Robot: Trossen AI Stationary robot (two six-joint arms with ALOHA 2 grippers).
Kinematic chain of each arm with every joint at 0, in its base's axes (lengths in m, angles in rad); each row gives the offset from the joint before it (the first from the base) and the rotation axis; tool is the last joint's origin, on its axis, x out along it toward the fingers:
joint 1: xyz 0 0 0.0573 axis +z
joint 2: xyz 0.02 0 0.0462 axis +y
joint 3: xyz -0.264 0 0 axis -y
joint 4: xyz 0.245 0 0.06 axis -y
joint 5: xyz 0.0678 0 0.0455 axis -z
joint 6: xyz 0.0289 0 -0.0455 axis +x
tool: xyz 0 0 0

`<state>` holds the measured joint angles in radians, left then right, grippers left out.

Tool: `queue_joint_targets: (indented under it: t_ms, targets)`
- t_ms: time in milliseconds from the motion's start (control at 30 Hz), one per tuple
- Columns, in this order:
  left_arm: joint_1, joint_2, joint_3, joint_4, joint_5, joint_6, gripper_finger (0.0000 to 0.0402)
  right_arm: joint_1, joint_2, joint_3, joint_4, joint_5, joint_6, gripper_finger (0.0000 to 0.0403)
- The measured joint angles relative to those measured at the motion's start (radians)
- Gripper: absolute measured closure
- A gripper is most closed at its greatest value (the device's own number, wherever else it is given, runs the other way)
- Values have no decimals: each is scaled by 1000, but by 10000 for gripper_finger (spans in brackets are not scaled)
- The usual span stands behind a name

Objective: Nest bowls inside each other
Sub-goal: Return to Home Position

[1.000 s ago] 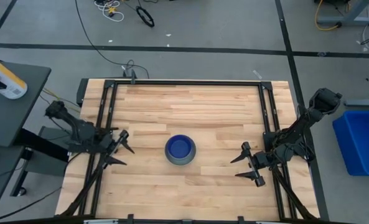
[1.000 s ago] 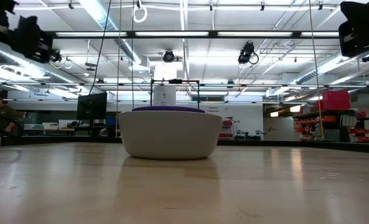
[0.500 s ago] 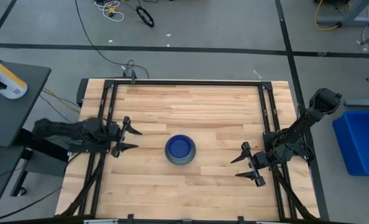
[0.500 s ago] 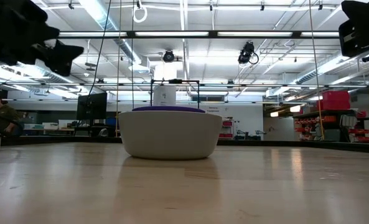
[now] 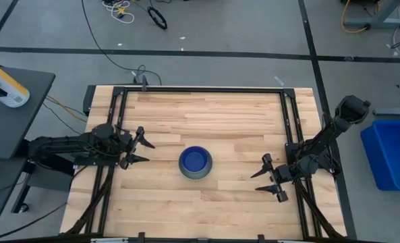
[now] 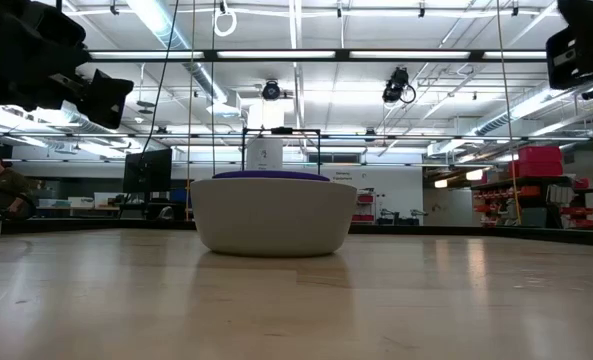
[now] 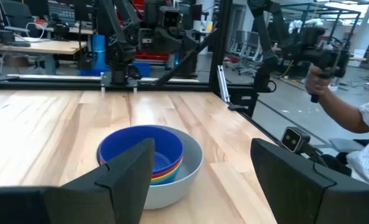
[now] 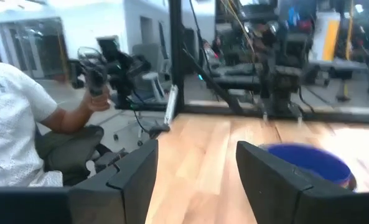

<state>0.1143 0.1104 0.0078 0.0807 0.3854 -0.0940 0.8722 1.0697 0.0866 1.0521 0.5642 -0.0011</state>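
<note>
High view puts the left gripper (image 5: 146, 152) over the table's (image 5: 213, 108) left edge, its two fingers spread wide and pointing toward the middle. It holds nothing and touches nothing. The right gripper (image 5: 254, 182) hangs near the right edge with its fingers a little less far apart and also empty. Both are well apart from the bowls (image 5: 195, 163).

The bowls stand as one nested stack at about the middle of the table. From the left wrist, between that arm's parted fingers (image 7: 131, 177), the grey bowl (image 7: 190, 171) is outermost and the dark blue bowl (image 7: 140, 146) sits innermost on top. Thin red and yellow rims show between them. In the low view the grey bowl rests flat on the wood, with a sliver of dark blue rim above it.

The table is pale plank wood, framed by black rails. Beyond it, a blue bin (image 5: 392, 152) stands on the grey floor off the right edge. In the right wrist view a person in a white sleeve (image 8: 16, 112) sits beside the table, gripping a dark handle (image 8: 97, 78).
</note>
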Motion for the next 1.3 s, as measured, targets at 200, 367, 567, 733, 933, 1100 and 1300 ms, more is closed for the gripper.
queue_joint_targets:
  t_ms: [200,367,567,733,933,1100,1300]
  targets:
    - [0,0,0,0,-1,-3,127,108,-135,-77,112,-33,-161,189]
    - [0,0,0,0,-1,-5,129,267,-332,-78,-148,190,-119,199]
    - [0,0,0,0,-1,-10,127,387,-468,-78,-382,259,-30,209]
    - [0,0,0,-1,-3,-18,128,409,-475,-78,-345,212,28,214]
    - [-1,1,-1,-2,-3,-21,128,363,-469,-78,-251,-227,-94,210]
    - [0,1,-1,-2,-3,-11,128,219,-466,-77,-323,-258,2,201]
    - [0,1,-1,-2,0,-14,128,-10,-480,-77,-307,-470,-73,189]
